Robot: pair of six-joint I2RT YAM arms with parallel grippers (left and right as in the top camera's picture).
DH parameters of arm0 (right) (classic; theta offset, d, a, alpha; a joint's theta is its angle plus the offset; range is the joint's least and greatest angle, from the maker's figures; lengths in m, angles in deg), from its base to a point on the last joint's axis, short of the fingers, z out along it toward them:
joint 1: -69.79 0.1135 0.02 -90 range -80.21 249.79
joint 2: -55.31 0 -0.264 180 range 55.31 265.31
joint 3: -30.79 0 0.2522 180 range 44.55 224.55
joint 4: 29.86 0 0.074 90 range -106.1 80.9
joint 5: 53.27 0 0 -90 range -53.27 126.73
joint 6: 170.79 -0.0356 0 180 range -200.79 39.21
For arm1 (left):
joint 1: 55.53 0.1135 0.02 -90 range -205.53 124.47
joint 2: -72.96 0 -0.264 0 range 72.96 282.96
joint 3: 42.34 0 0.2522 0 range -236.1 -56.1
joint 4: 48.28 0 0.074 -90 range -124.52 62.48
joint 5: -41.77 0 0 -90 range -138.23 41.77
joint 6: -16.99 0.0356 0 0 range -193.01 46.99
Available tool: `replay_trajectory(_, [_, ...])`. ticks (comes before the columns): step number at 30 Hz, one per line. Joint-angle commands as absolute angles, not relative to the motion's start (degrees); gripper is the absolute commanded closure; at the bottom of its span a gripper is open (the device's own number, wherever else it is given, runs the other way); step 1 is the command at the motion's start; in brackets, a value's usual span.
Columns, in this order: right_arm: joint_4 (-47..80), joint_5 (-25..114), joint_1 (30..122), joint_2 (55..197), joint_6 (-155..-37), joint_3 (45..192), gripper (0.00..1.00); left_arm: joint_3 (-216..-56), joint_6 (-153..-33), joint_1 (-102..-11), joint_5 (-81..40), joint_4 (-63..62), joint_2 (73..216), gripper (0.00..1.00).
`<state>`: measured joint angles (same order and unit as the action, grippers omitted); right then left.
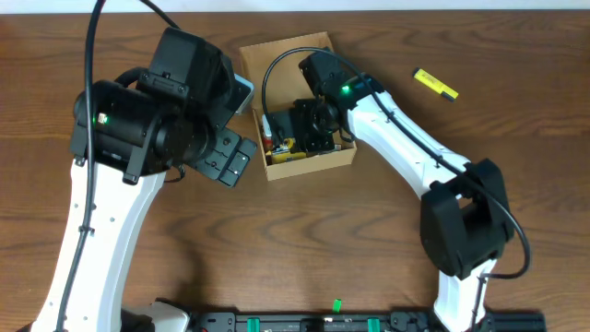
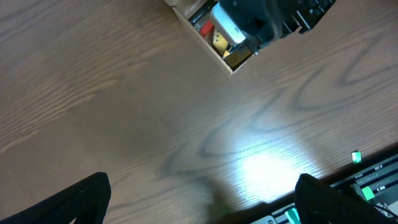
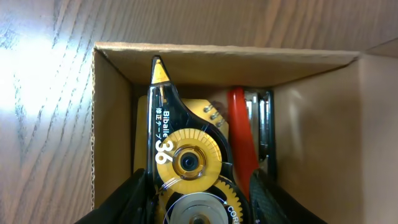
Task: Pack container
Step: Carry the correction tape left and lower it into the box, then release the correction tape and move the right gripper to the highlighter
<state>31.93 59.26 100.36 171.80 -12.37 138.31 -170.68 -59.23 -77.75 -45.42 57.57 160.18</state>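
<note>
Reaching inside the container [image 1: 286,44], right claw [image 3: 200,193] clasping correction tape [image 3: 186,158], left claw [image 2: 208,198] wide, nearby

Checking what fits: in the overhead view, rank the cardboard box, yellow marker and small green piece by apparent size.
1. cardboard box, largest, though partly covered.
2. yellow marker.
3. green piece, clearly smallest.

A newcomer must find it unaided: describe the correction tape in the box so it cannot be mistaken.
Start at the open cardboard box mid-table, where the right arm reaches in. Inside, held in the right hand, sits the correction tape dispenser. Unlike the red-handled item beside it, it is black and yellow, with a yellow gear wheel and a white 36.
</note>
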Motion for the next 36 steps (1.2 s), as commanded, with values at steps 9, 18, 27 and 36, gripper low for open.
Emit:
replay_trajectory(9, [31.8, 61.2, 100.7, 172.7, -11.3, 137.8, 0.95, -171.6, -58.8, -77.7, -45.7, 59.0, 159.6, 0.05])
replay_trajectory(18, [31.8, 61.1, 100.7, 172.7, -11.5, 137.8, 0.57, -171.6, -58.8, -77.7, -45.7, 59.0, 159.6, 0.05])
replay_trajectory(27, [31.9, 61.1, 100.5, 172.7, -11.5, 137.8, 0.46, -171.6, -58.8, -77.7, -45.7, 59.0, 159.6, 0.05])
replay_trajectory(36, [31.8, 61.1, 100.1, 172.7, -11.5, 137.8, 0.42, -171.6, -58.8, -77.7, -45.7, 59.0, 159.6, 0.05])
